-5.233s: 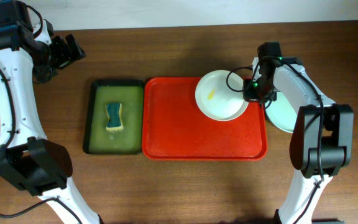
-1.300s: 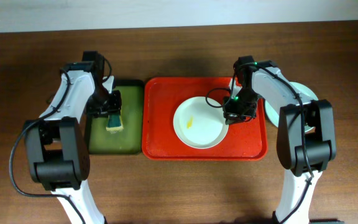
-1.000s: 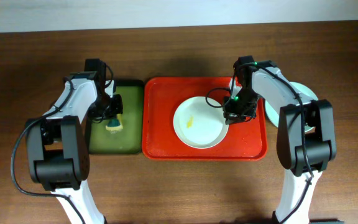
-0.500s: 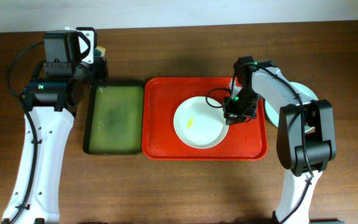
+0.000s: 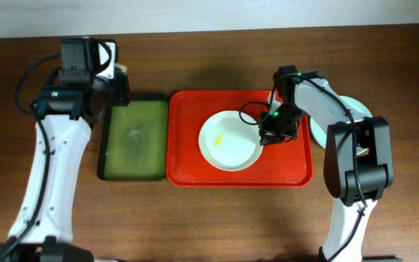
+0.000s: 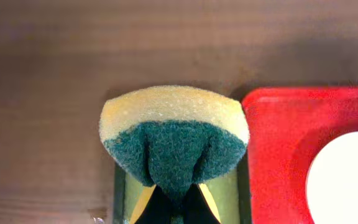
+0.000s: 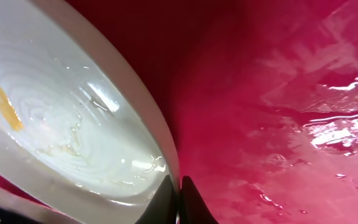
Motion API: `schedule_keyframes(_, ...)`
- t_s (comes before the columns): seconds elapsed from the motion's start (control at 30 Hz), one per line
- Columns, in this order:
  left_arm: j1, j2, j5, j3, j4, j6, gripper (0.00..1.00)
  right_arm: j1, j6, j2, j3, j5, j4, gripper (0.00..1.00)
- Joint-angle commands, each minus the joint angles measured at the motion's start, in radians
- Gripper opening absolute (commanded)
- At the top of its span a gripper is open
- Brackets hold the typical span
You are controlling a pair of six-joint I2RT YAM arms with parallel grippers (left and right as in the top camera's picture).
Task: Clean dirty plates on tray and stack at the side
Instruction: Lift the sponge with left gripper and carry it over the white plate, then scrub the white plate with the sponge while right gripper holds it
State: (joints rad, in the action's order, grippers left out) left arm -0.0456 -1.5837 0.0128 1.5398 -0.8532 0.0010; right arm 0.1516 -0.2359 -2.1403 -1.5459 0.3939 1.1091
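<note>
Dark wood table (image 5: 217,218) is carrying the whole setup, with a pale wall strip running along its far edge. Sitting near the middle is the red tray (image 5: 188,156), and just to its left is lying a narrower green tray (image 5: 133,142), wet and holding nothing.

On the red tray, a white plate (image 5: 228,142) is lying with a small yellow smear (image 5: 217,140) on its left half. The right gripper (image 5: 269,131) is pinching the plate's right rim; in the right wrist view the fingers (image 7: 165,198) are closing on the rim with the white dish spreading up and left of them and wet red tray floor to their right. That grip is probably steadying the plate, so it is not sliding when something is rubbing across it.

The left gripper (image 6: 173,202) is clamping a sponge (image 6: 173,134), folded so the yellow foam is facing out beyond the fingertips with the green scouring face pinched between them. It is hanging over the far left corner of the green tray, with the red tray and the white plate to its right. Holding the soft yellow side outward seems meant for scrubbing the smear.

Beyond the right gripper, off the tray's right edge, a pale mint plate (image 5: 353,109) is peeking out from under the right arm, apparently the stacking spot.
</note>
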Motion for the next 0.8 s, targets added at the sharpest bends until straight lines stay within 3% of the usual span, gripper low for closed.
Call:
schedule_keyframes(0.0, -0.002, -0.104, 0.013, 0.002, -0.047, -0.032, 0.0, 0.006, -0.01, 0.006, 0.005, 0.025, 0.001, 0.04)
schedule_keyframes(0.13, -0.002, -0.252, 0.014, 0.035, -0.151, -0.09, 0.0, 0.006, -0.01, 0.006, 0.005, 0.025, 0.005, 0.04)
schedule_keyframes(0.23, -0.002, -0.385, 0.037, 0.27, -0.348, -0.09, 0.0, 0.013, -0.016, 0.006, 0.005, 0.025, 0.008, 0.04)
schedule_keyframes(0.3, -0.002, -0.439, 0.024, 0.409, -0.444, -0.091, 0.0, 0.044, -0.097, 0.006, 0.005, 0.024, 0.009, 0.04)
schedule_keyframes(0.37, -0.018, -0.443, -0.106, 0.422, -0.45, -0.091, 0.0, 0.083, -0.181, 0.006, 0.005, 0.013, -0.011, 0.04)
schedule_keyframes(0.47, -0.066, -0.446, -0.133, 0.422, -0.449, -0.105, 0.0, 0.123, -0.219, 0.006, 0.005, 0.013, -0.033, 0.04)
schedule_keyframes(0.53, -0.116, -0.452, -0.133, 0.422, -0.443, -0.146, 0.0, 0.143, -0.218, 0.006, 0.005, 0.011, -0.037, 0.15)
schedule_keyframes(0.6, -0.167, -0.46, -0.132, 0.422, -0.437, -0.146, 0.0, 0.151, -0.218, 0.006, 0.005, -0.03, -0.044, 0.15)
schedule_keyframes(0.67, -0.225, -0.477, -0.129, 0.421, -0.428, -0.146, 0.0, 0.15, -0.218, 0.006, 0.005, -0.085, -0.044, 0.04)
schedule_keyframes(0.77, -0.304, -0.513, -0.124, 0.421, -0.396, -0.146, 0.0, 0.15, -0.199, 0.006, 0.005, -0.1, -0.047, 0.04)
